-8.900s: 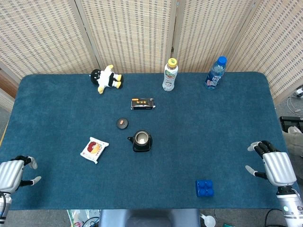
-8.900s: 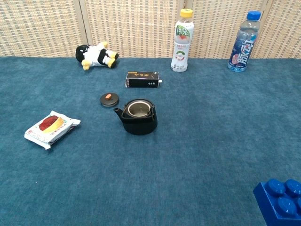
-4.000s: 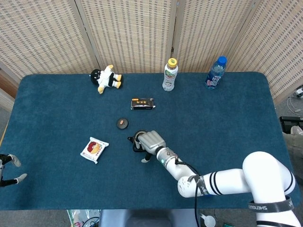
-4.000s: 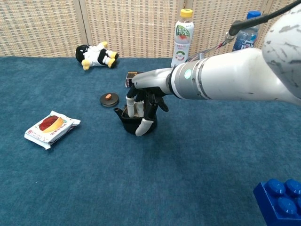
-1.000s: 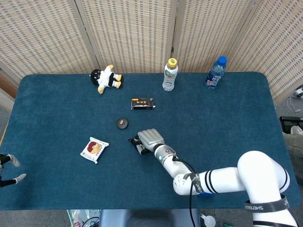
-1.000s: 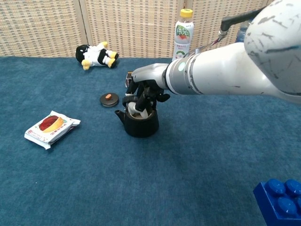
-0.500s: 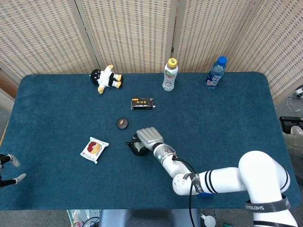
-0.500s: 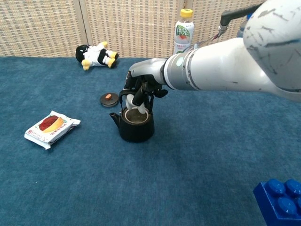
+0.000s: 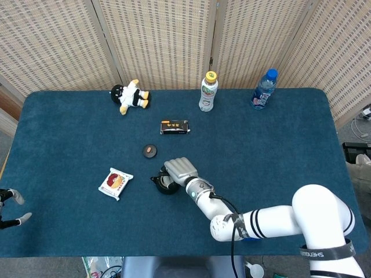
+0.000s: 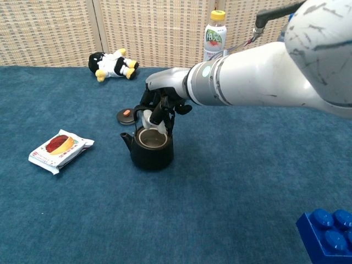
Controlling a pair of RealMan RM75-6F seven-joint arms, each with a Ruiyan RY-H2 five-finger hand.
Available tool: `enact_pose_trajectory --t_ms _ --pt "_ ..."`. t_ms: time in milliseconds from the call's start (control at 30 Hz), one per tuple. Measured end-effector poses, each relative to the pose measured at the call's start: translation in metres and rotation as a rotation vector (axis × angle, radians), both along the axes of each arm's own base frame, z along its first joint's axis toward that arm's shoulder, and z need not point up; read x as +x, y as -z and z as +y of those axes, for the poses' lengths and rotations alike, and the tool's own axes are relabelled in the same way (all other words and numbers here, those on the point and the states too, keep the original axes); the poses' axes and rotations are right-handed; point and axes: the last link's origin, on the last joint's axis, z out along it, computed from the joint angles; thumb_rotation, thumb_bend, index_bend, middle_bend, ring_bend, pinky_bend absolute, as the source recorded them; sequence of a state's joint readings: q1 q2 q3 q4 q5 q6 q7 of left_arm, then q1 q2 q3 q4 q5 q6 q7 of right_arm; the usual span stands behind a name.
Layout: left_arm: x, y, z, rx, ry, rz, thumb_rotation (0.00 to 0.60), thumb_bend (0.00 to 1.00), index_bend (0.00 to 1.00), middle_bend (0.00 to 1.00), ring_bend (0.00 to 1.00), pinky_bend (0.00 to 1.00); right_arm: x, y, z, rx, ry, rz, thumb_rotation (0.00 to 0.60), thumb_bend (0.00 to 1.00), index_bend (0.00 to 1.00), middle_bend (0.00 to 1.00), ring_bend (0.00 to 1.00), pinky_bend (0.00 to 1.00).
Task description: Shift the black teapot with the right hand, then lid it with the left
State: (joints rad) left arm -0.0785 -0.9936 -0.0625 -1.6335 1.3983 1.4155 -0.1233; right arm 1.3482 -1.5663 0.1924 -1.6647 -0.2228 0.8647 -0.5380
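The black teapot stands open-topped on the blue cloth, spout to the left; in the head view the teapot shows just left of my hand. My right hand grips its raised handle from above, fingers curled around the bail; in the head view this right hand covers most of the pot. The small black lid with an orange knob lies flat on the cloth just behind the pot, and the lid sits up-left of it in the head view. My left hand hovers above the table near its left edge, fingers apart, empty.
A snack packet lies left of the pot. A black box, a black-and-white plush toy, a white bottle and a blue bottle stand further back. A blue brick sits at the front right.
My right hand closed on the teapot's handle and has carried the pot leftwards and towards the front over the last second. The lid has stayed put; the left hand has drawn back a little to the left.
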Motion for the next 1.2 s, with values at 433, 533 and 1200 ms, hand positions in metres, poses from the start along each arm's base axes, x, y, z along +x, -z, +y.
enact_pose_trajectory --t_ms 433,533,1200 --pt "0.000 -0.001 0.000 0.001 0.001 -0.001 0.600 0.11 0.58 0.53 0.38 0.48 0.004 0.007 0.003 0.016 -0.010 0.002 0.600 0.69 0.57 0.68 0.56 0.91" --pt "0.000 -0.001 0.000 0.002 0.001 -0.002 0.600 0.11 0.58 0.53 0.38 0.48 0.007 0.009 0.003 0.015 -0.014 -0.001 0.600 0.69 0.57 0.68 0.56 0.91" --pt "0.002 -0.003 -0.002 0.006 0.010 -0.014 0.600 0.11 0.58 0.53 0.38 0.48 0.013 0.019 0.008 0.034 -0.043 -0.034 0.600 0.57 0.57 0.62 0.54 0.91"
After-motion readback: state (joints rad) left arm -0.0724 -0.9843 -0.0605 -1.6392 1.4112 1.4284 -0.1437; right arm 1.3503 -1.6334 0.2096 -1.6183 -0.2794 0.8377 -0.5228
